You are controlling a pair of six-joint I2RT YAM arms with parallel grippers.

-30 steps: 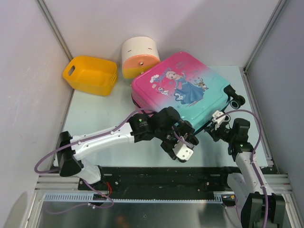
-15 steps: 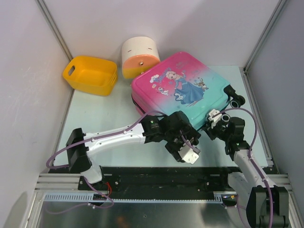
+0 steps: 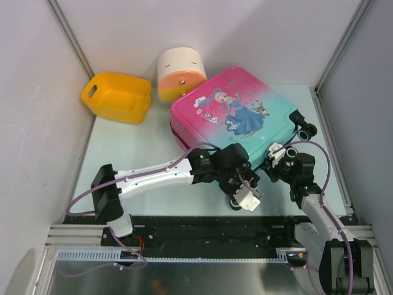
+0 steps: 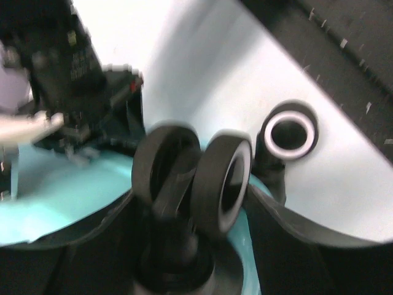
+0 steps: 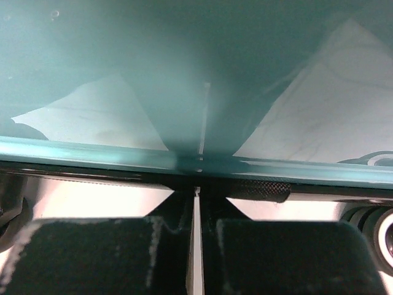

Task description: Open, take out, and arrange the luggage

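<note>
- From above, we saw the suitcase [image 3: 236, 114] lying flat on the table [image 3: 123, 147], with the left gripper [image 3: 241, 195] and right gripper [image 3: 274, 161] at its near edge.
- At the left wrist, the suitcase's wheels [image 4: 190, 181] loomed blurred; we could not tell that gripper's opening.
- At the right wrist, the fingers [image 5: 92, 255] were closed together against the suitcase's teal edge.

White enclosure walls [image 3: 258, 37], metal corner posts [image 3: 70, 37], pale tabletop [image 3: 126, 153]

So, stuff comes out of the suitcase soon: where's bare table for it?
Widest bare table lies left of the suitcase, bordered by the basket and the left arm. A thin strip runs along the suitcase's right. Crowded: the suitcase's near edge, where the left gripper and right gripper meet.
</note>
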